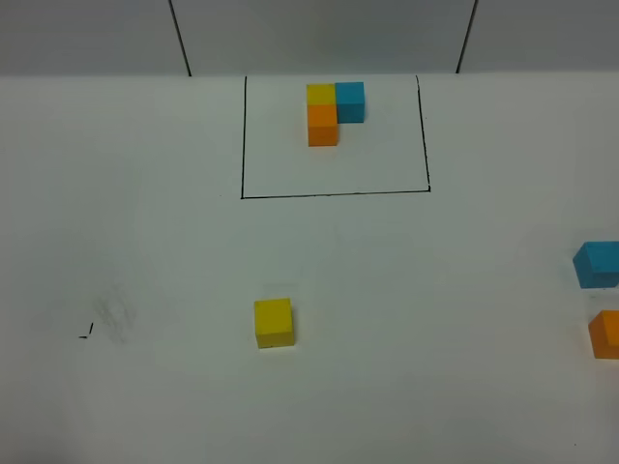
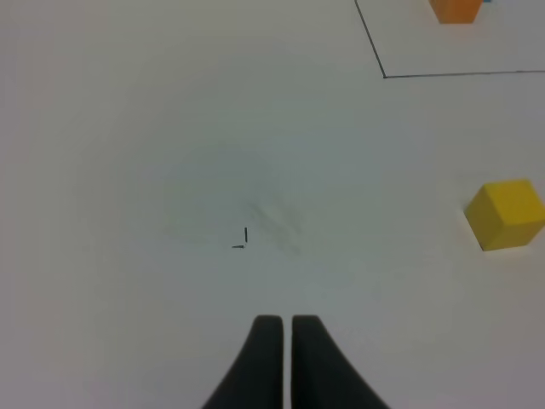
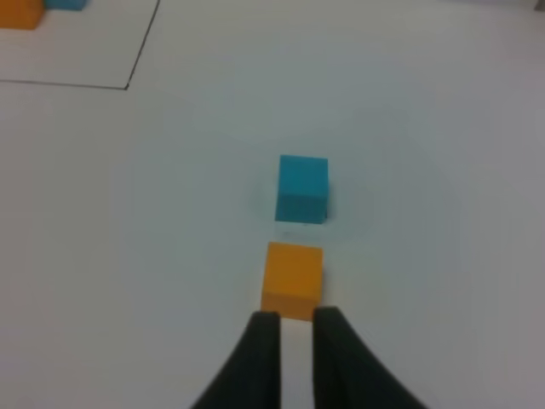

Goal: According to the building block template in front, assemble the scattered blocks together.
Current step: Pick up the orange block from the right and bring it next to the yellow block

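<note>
1. Basically nothing is built yet. The template (image 1: pixel 334 111) sits in its outlined box at the far side of the tabletop (image 1: pixel 145 242): yellow at the corner, blue beside it, orange in front.
2. The yellow block (image 1: pixel 274 322) is alone mid-tabletop. The blue block (image 3: pixel 302 187) and orange block (image 3: pixel 292 277) sit near each other off to the right, not touching.
3. The left claw (image 2: pixel 285 322) is pressed together and empty over bare tabletop.
4. The right claw (image 3: pixel 295 317) is slightly apart and holds nothing, tips just short of the orange block.
5. I'd say the whole L is left to assemble.
</note>
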Robot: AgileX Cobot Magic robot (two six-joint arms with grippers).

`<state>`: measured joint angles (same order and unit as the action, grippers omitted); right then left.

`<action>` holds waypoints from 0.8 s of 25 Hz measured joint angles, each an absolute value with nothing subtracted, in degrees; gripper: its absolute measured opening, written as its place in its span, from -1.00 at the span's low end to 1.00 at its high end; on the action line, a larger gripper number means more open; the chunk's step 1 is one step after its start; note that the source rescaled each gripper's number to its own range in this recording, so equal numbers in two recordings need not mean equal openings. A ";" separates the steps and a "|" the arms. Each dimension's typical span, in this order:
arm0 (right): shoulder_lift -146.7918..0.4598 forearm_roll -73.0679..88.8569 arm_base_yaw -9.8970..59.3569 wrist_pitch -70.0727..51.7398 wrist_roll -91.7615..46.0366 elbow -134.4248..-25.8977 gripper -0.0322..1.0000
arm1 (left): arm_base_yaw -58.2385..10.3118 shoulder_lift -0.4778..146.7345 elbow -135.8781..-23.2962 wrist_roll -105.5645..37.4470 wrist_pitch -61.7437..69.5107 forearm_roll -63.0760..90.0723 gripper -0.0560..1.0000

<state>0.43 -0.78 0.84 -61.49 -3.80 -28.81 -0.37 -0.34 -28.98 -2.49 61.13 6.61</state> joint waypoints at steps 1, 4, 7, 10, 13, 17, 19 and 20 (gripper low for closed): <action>0.43 -0.78 0.84 -61.49 -4.00 -28.81 -0.28 | -0.37 -0.34 -28.98 -2.49 61.13 6.61 -0.88; 0.43 -0.78 0.84 -61.49 -4.13 -28.81 0.30 | -0.37 -0.34 -28.98 -2.49 61.13 6.61 -0.88; 0.43 -0.78 0.84 -61.49 -4.13 -28.81 0.79 | -0.37 -0.34 -28.98 -2.49 61.13 6.61 -0.88; 0.43 -1.34 0.84 -61.49 -3.70 -28.81 0.99 | -0.37 -0.34 -28.98 -2.49 61.13 6.61 -0.88; 0.35 -1.47 0.84 -61.49 -3.12 -28.81 0.98 | -0.37 -0.34 -28.98 -2.49 61.13 6.61 -0.88; -2.00 -1.60 0.84 -61.49 -3.06 -28.81 0.91 | -0.37 -0.34 -28.98 -2.49 61.13 6.61 -0.88; -3.61 -1.65 0.84 -61.49 -3.06 -28.81 0.89 | -0.37 -0.34 -28.98 -2.49 61.13 6.61 -0.88; -4.54 -1.65 0.84 -61.49 -2.99 -28.81 0.89 | -0.37 -0.34 -28.98 -2.49 61.13 6.61 -0.88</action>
